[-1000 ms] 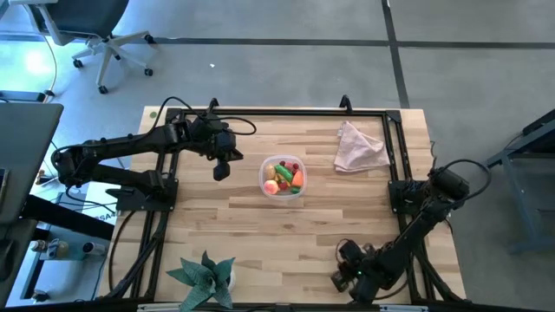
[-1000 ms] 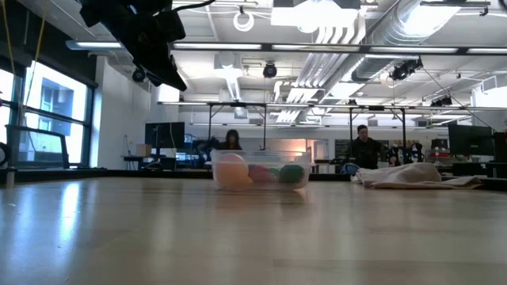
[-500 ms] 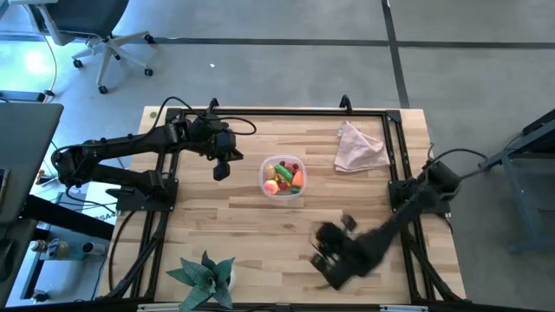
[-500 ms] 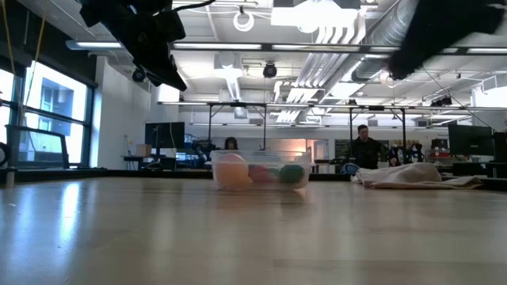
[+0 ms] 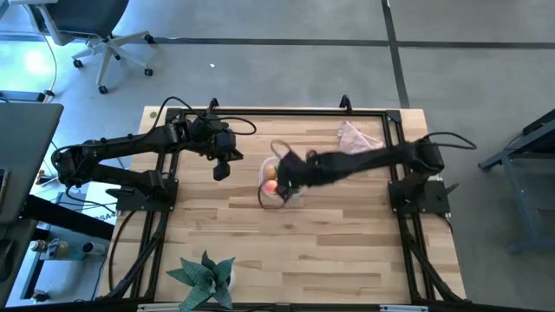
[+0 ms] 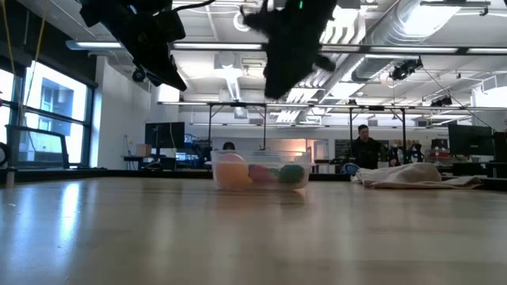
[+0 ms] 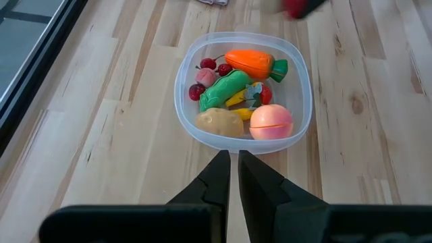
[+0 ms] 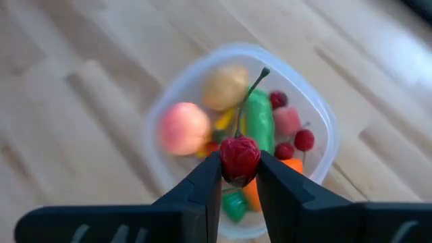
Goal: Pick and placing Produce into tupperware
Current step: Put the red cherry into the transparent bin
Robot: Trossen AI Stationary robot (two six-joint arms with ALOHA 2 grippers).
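The wooden table [image 5: 260, 251] has a pinkish cloth [image 5: 357, 146] bunched up near the far right corner, well apart from the container, and a green fake plant [image 5: 204, 276] at the near edge on the left side. Out past the table there's an office chair [image 5: 91, 26] on the grey floor. From table height you can see a person [image 6: 365, 148] standing way back in the room, plus the cloth lying off to the right.

Right arm is stretched across from the right side and sits over part of the container [image 5: 279, 184] in the overhead shot, so you only get a peek of the contents there, and the arm itself is smeared. The low shot shows the stuff inside as soft blobs through the clear wall.

The wrist cams are way better. The container holds an orange carrot [image 7: 251, 63], a green pepper [image 7: 226, 88], a tan potato [image 7: 219, 121], a pink-red round piece [image 7: 271, 122], some cherries [image 7: 210, 66] and a bit of yellow stick [image 7: 236, 100] poking out from under.

The right gripper [image 8: 239, 165] hangs right above the container with its fingers pinched on a red cherry [image 8: 239, 156], stem pointing up. The left gripper [image 7: 231, 165] hovers off to the container's left, fingers nearly together with a thin gap, nothing in them.
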